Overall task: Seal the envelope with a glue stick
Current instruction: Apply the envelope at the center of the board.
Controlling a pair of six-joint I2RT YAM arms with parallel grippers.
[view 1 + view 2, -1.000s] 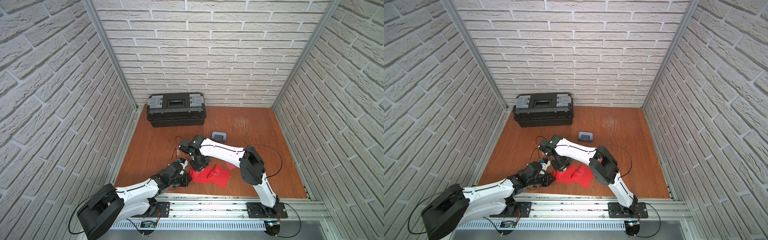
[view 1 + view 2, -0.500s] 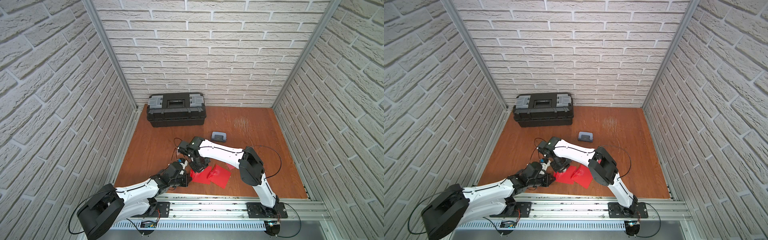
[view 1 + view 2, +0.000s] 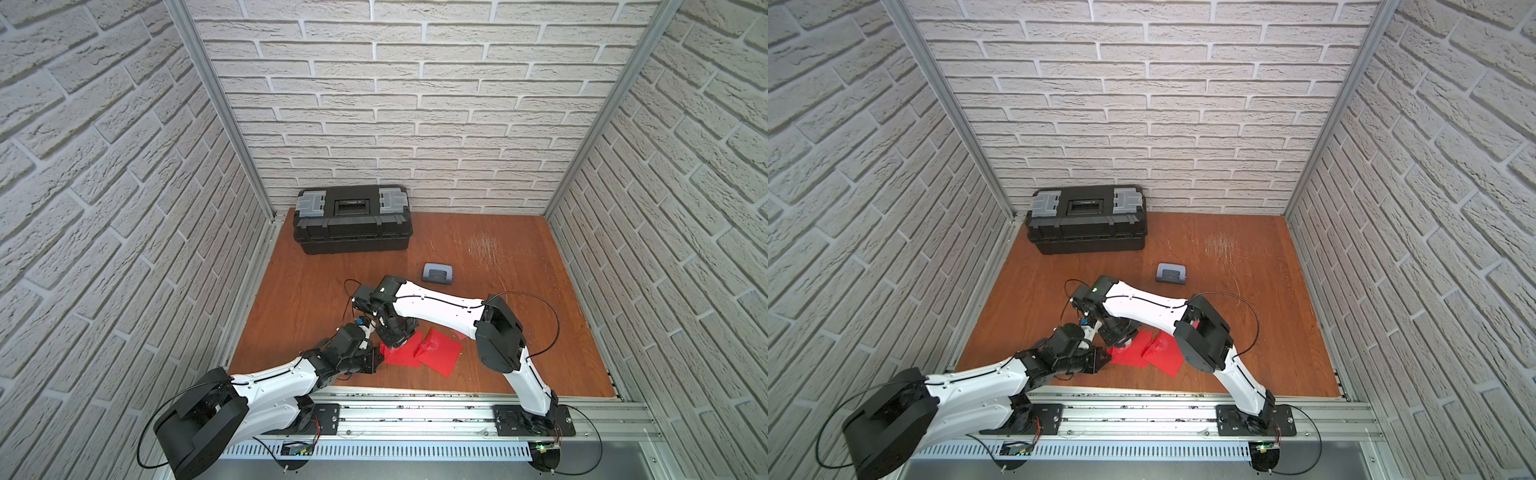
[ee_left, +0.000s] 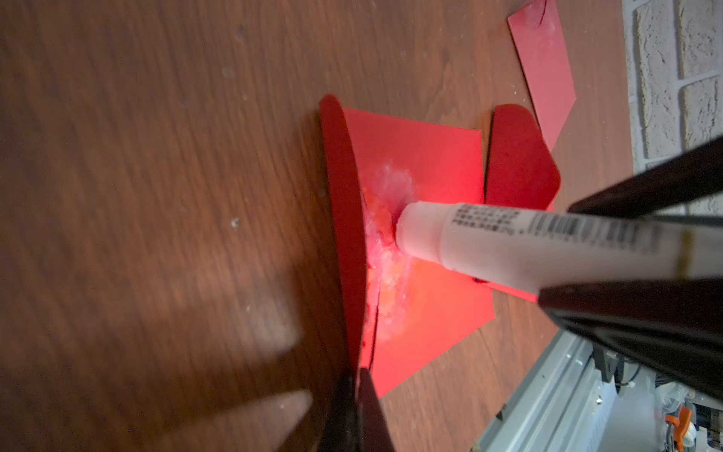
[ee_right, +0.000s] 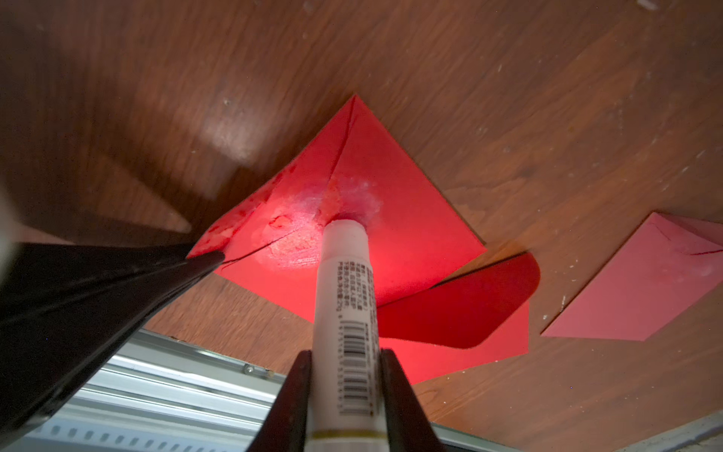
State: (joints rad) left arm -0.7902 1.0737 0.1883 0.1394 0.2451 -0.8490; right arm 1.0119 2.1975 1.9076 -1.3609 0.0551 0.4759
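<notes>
A red envelope (image 5: pixel 391 164) lies on the wooden table near the front edge, also seen in a top view (image 3: pixel 401 353). My left gripper (image 4: pixel 357 371) is shut on the edge of its flap (image 4: pixel 340 195) and holds the flap up off the body. My right gripper (image 5: pixel 344 356) is shut on the glue stick (image 5: pixel 344 274), a white tube with a barcode label. The tube's tip presses on the envelope body just beside the flap fold, in a whitish glue smear (image 4: pixel 391 184). In a top view the right gripper (image 3: pixel 395 338) stands over the envelope, with the left gripper (image 3: pixel 376 359) at the envelope's left edge.
A second red envelope (image 5: pixel 469 309) with a raised flap overlaps the first on the right. A paler red envelope (image 5: pixel 645 281) lies beyond it. A grey-blue hole punch (image 3: pixel 436 274) sits mid-table and a black toolbox (image 3: pixel 351 218) at the back wall. The metal rail (image 3: pixel 415 409) runs along the front.
The right wrist has shifted very slightly over the envelope with the glue stick still in it. The left arm holds the flap in the same place.
</notes>
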